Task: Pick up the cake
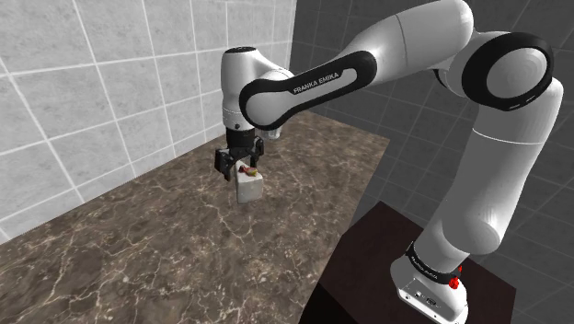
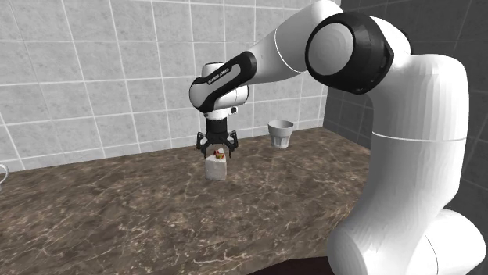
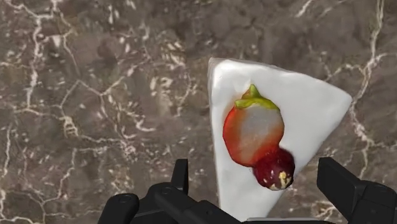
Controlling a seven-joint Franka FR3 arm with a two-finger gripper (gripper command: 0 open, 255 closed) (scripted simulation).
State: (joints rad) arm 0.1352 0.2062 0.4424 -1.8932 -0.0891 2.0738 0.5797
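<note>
End effector (image 3: 256, 170) straddles the white cake slice (image 3: 308, 105), fingers (image 3: 338, 183) seemingly not touching.

Cake (image 3: 299, 108) below pincer (image 3: 257, 183), cup (image 2: 281, 134) on counter (image 2: 117, 211)

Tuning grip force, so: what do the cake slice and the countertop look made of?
Cake slice: apparently smooth matte white icing, topped with a glossy strawberry half and dark berry. Countertop: likely polished dark brown marble, given its pale branching veins.
</note>
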